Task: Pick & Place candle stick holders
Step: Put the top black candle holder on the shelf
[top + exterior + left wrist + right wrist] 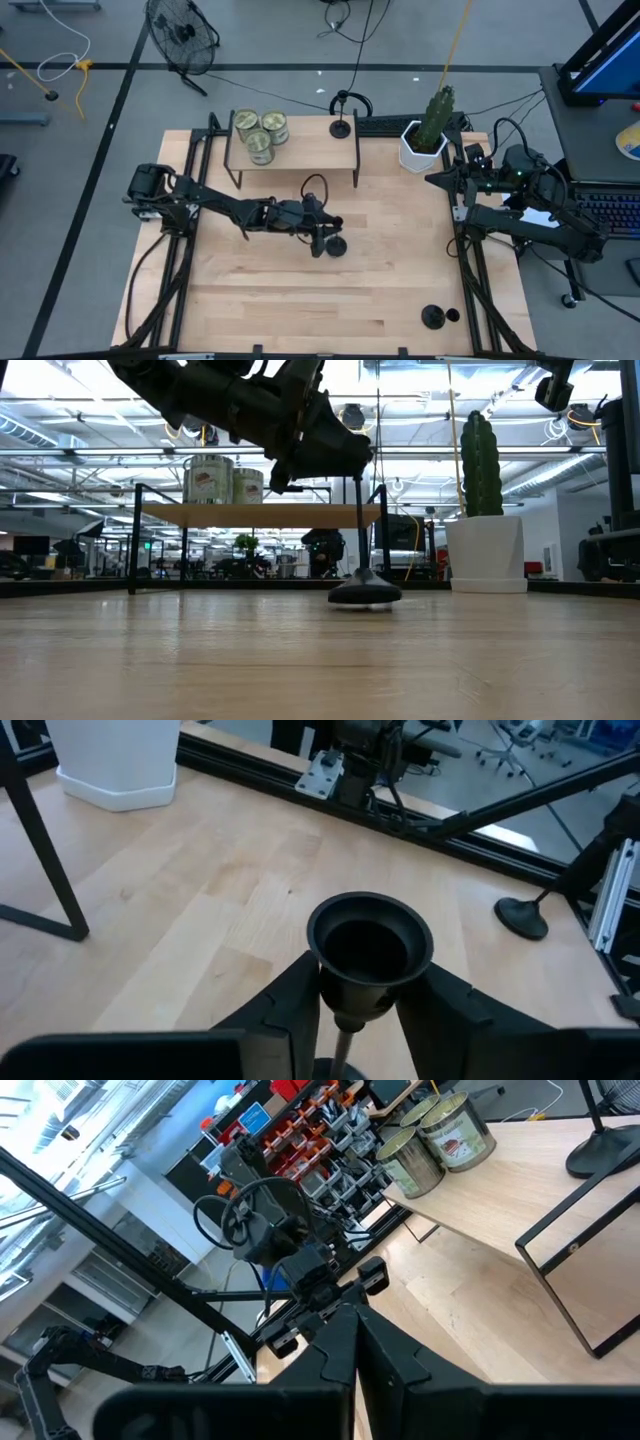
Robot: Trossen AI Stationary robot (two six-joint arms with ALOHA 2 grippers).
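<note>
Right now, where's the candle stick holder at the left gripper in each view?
High: table centre, candle stick holder at the left gripper.
Low: centre, base on the table.
Left wrist: cup bottom centre between the fingers.
Right wrist: not in view.
Shared landmark: white cactus pot.

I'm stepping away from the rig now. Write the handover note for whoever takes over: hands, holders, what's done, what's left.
Left hand: at mid-table, fingers on either side of the cup of a small black metal candle stick holder standing upright on the wooden table; not lifted.
Right hand: shut, empty, parked at the table's right edge.
Second black holder stands on the small wooden shelf beside three greenish jars; third black holder stands near the front right corner.
Done: possibly one placed on the shelf.
Left: lift and place this holder, then the third.
</note>
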